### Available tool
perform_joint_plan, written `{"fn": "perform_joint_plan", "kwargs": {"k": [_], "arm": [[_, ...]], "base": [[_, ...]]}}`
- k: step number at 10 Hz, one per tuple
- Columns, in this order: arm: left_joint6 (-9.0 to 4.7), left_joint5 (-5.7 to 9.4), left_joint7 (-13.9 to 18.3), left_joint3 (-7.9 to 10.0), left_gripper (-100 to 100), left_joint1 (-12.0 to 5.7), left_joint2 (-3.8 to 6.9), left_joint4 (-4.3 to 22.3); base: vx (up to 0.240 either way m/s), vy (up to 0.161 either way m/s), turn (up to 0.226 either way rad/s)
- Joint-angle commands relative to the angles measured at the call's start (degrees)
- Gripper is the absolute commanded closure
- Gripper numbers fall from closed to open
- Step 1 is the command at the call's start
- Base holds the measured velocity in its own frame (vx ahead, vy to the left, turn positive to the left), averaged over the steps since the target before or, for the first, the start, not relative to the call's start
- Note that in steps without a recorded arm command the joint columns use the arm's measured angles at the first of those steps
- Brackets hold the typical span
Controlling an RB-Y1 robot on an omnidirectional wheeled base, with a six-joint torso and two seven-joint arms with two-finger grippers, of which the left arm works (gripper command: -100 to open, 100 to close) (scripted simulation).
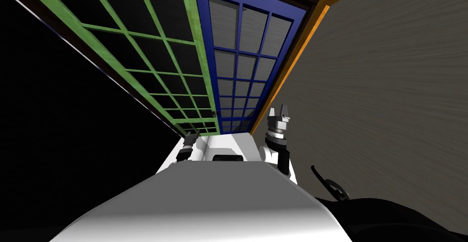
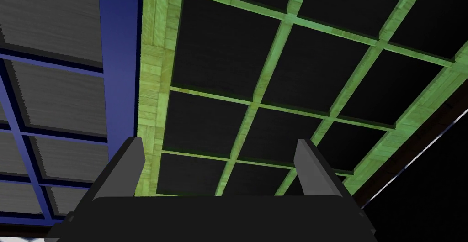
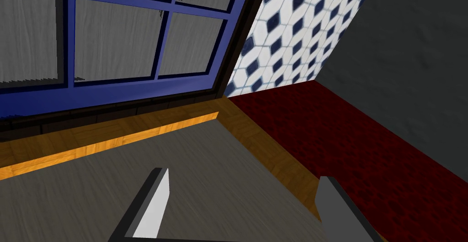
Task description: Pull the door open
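Note:
Two glazed doors stand side by side ahead. The green-framed door (image 1: 151, 61) is on the left, its panes showing black. The blue-framed door (image 1: 242, 65) beside it has grey panes. A small dark handle (image 1: 214, 113) sits on the green stile where the two meet. My left gripper (image 1: 191, 136) is low, just before the green door's bottom corner. In its wrist view the left gripper (image 2: 224, 170) is open and holds nothing, pointing at the green lattice (image 2: 269, 70). My right gripper (image 1: 279, 112) is raised near the orange trim, and the right gripper (image 3: 244, 207) is open and holds nothing.
A grey wall (image 1: 388, 93) with orange trim (image 1: 292, 65) runs close along my right. A black area (image 1: 55, 116) lies left of the green door. The right wrist view shows a blue-and-white patterned surface (image 3: 292, 34) and a dark red surface (image 3: 365, 143) past the trim.

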Motion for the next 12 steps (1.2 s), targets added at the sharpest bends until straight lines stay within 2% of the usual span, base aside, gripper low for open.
{"fn": "perform_joint_plan", "kwargs": {"k": [1, 5, 12], "arm": [[-0.58, -0.29, -1.8, 0.5, -100, -0.59, -0.2, 1.8], [-1.87, -1.0, -5.6, 1.6, -100, -1.64, -0.84, 5.5], [-4.62, -2.51, -13.9, 3.89, -100, -4.05, -2.84, 13.4]], "base": [[0.1, -0.011, -0.051], [0.105, -0.016, -0.05], [0.149, -0.01, -0.061]]}}
